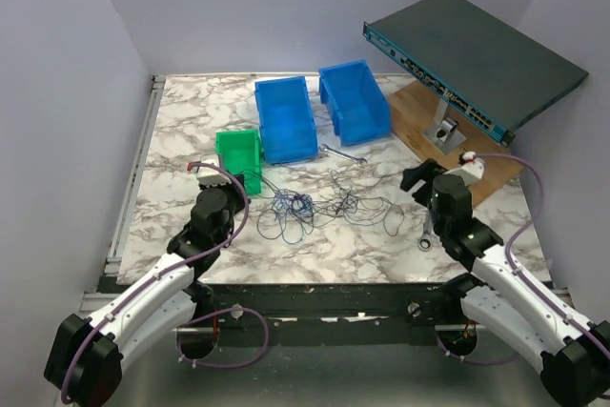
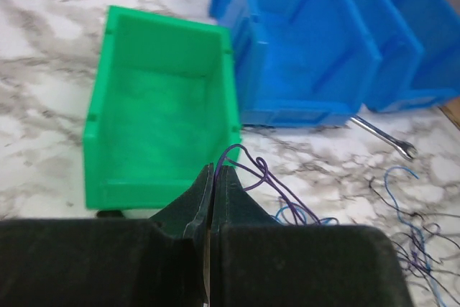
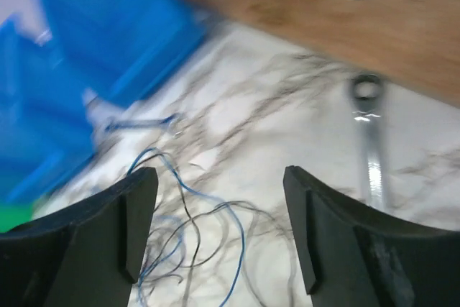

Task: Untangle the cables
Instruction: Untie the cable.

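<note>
The cables [image 1: 303, 205] lie tangled mid-scene on the bench [image 1: 181, 121], right of the green bin [image 1: 238, 154]. The left pincer [image 2: 213, 170] is pinched shut on a purple strand of them. The right pincer [image 3: 219, 176] gapes wide above them, holding nothing.

The top external camera looks down from high behind the near edge over the whole worktop [image 1: 172, 131]. The left wrist camera sits low, facing the green bin [image 2: 162, 116] (very close); the right wrist camera tilts onto the cables [image 3: 194, 193], shared by all three.
</note>
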Controlling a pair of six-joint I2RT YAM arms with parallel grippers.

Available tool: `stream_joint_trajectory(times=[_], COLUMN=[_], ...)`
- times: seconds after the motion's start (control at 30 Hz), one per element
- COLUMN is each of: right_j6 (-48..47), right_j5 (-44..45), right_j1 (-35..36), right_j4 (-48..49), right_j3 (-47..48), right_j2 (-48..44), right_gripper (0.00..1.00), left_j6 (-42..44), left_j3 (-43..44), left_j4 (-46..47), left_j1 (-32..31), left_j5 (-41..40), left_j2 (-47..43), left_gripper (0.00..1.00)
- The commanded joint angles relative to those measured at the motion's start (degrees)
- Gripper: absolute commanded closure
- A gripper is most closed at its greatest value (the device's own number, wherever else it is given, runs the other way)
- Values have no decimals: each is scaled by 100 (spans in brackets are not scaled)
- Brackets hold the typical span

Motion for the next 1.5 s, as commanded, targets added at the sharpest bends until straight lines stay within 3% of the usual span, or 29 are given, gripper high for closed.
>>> stream_joint_trajectory(times=[0.0,0.1,0.37,0.63,0.9,1.03,1.13,1.23,1.47], right_j6=[-1650,-2025,-2635,-3103,-3038,-2933,-2531,-2018,-1267], right_j5=[-3883,-4962,-5629,-5427,-5241,-5170,-4494,-2888,137], right_j1=[17,67,1147,1871,2019,2030,2030,2027,1899], right_j4=[1700,1632,2377,2831,3221,3348,3393,3266,2386], right_j3=[-104,364,959,1564,1837,1865,1827,1605,772], right_j2=[238,1036,2455,3867,4914,5220,5259,4875,3461], right_gripper=[18,18,23,30,36,48,71,98,99], left_j6=[593,614,639,639,622,604,602,550,158], left_j3=[-51,-78,-117,-124,-159,-164,-177,-265,-280], left_j4=[872,967,1118,1137,1109,1111,1088,969,286], left_j1=[14,14,5,-13,-13,-11,-8,-13,-13], left_j5=[1476,1674,1932,1983,1905,1858,1799,1454,-13], left_j2=[85,71,44,26,-88,-88,-150,-381,-672], left_gripper=[100,100,100,100,100,100,100,100,100])
